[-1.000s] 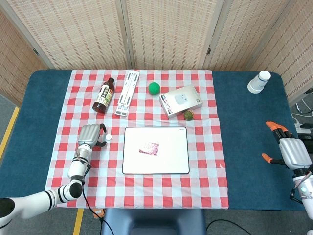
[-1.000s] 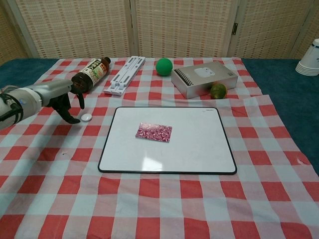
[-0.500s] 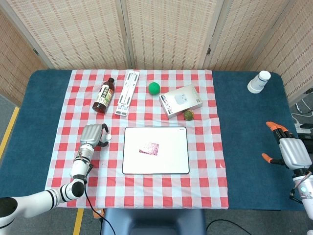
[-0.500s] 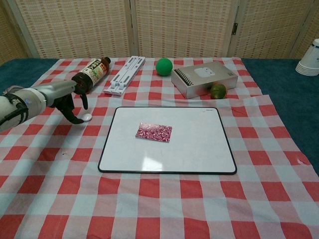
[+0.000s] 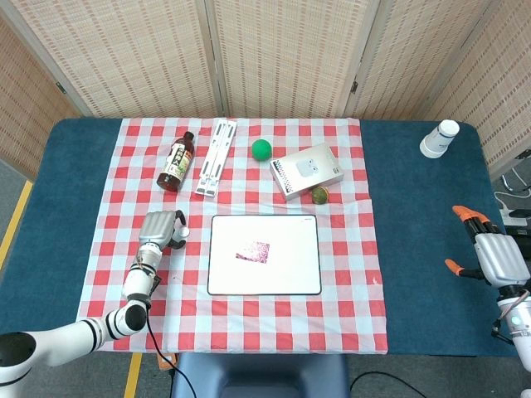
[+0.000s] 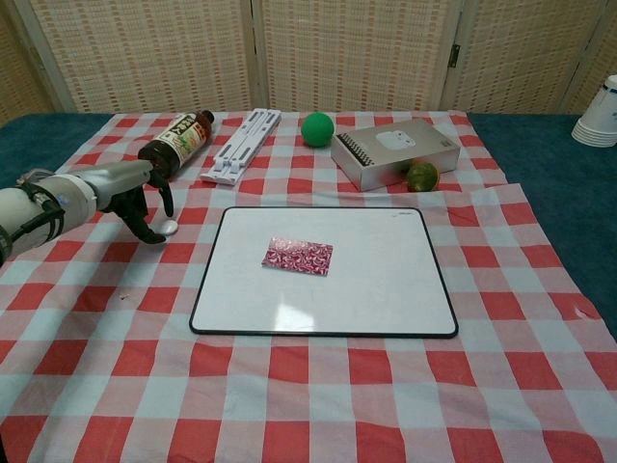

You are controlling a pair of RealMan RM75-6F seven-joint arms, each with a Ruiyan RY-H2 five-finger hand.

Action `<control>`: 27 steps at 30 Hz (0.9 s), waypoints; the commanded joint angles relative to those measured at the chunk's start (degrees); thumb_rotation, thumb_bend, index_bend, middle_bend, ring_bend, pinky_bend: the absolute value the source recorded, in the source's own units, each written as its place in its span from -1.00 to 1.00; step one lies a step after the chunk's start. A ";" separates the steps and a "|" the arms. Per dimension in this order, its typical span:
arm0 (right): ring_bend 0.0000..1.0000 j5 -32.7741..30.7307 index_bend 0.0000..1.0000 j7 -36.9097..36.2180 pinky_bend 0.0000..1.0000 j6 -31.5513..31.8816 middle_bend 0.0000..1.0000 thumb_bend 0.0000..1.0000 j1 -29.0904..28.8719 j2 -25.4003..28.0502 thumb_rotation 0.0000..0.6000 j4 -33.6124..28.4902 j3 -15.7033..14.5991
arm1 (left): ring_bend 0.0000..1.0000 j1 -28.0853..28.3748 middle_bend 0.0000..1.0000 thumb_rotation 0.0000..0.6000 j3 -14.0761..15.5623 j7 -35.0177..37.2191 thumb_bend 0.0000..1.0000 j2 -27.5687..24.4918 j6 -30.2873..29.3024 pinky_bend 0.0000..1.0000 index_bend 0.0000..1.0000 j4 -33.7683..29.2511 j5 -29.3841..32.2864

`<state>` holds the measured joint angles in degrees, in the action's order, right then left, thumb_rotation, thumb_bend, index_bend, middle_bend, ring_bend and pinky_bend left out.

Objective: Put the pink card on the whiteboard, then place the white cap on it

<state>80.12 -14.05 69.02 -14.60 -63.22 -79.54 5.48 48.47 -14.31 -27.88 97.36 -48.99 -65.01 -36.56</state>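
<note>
The pink patterned card (image 5: 254,250) (image 6: 298,256) lies flat near the middle of the whiteboard (image 5: 299,278) (image 6: 405,299). Left of the board's far corner, the small white cap (image 5: 183,233) (image 6: 171,228) sits on the checked cloth. My left hand (image 5: 158,228) (image 6: 133,191) reaches down right beside it, with its thumb and a curved finger on either side of the cap. I cannot tell whether they touch it. My right hand (image 5: 494,255) hangs far to the right, over the table's edge, holding nothing with its fingers apart. It shows only in the head view.
Behind the board lie a brown bottle (image 6: 174,142) on its side, a white folded stand (image 6: 241,145), a green ball (image 6: 317,128), a grey box (image 6: 395,152) and a small greenish ball (image 6: 421,176). White stacked cups (image 5: 439,138) stand at the far right on the blue table.
My left hand has slid right toward the cap, and its fingers now bracket it. The card, board and right hand have not moved.
</note>
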 commanded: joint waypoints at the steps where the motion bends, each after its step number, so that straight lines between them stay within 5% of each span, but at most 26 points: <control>1: -1.00 -0.04 -0.95 0.06 -0.49 -0.10 -0.87 -0.69 -0.03 -0.03 1.00 0.02 -0.01 | 1.00 0.09 0.99 1.00 -0.08 0.03 -0.49 0.17 0.24 1.00 -0.14 0.40 0.27; 27: -1.00 -0.80 -0.95 0.33 -0.49 -0.88 -0.87 -0.69 -0.36 -0.39 1.00 0.50 0.27 | 1.00 0.89 1.00 1.00 -0.42 -0.55 -0.34 0.35 2.11 1.00 -0.03 1.93 2.77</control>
<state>79.31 -13.72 68.15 -14.95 -63.60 -79.04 5.76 49.35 -14.72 -28.42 97.72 -46.87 -63.07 -33.79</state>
